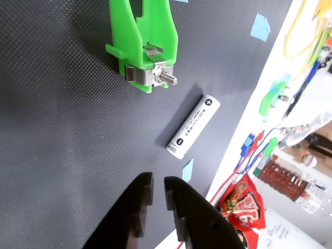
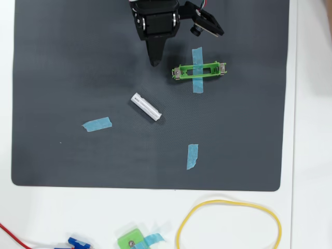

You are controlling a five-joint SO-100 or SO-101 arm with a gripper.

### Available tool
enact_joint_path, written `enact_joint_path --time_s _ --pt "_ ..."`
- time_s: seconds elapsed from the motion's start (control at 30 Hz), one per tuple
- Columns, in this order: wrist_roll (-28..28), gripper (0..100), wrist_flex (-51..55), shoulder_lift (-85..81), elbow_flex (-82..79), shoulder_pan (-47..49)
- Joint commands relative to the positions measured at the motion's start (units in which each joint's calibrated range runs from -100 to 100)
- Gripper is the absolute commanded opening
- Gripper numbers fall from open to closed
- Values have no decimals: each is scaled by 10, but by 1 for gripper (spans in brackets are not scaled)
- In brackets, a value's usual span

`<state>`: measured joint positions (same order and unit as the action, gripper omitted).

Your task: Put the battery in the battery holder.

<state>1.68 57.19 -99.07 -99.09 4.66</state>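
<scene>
The white battery (image 2: 146, 107) lies flat on the black mat, slanted, near the middle in the overhead view. In the wrist view the battery (image 1: 193, 126) shows plus and minus marks. The green battery holder (image 2: 210, 66) lies up and to the right of it, crossed by a blue tape strip (image 2: 197, 78); nothing lies in it. In the wrist view one end of the holder (image 1: 161, 31) shows with its metal contact and screw. My gripper (image 2: 154, 61) hovers left of the holder and above the battery, holding nothing. Its black fingers (image 1: 158, 187) stand nearly together.
Two loose blue tape pieces (image 2: 97, 124) (image 2: 192, 156) lie on the mat (image 2: 52, 78). Off the mat's lower edge are a yellow loop (image 2: 228, 202), a squarish green piece (image 2: 132, 240) and wires. A snack packet (image 1: 244, 202) lies past the mat's edge.
</scene>
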Motion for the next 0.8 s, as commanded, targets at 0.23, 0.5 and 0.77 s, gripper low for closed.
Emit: enact_joint_path --time_s 0.23,0.5,0.77 --pt "-1 0 -6 -4 1 1" --pt "-1 0 -6 -4 1 1" --pt "2 0 -6 -4 1 1"
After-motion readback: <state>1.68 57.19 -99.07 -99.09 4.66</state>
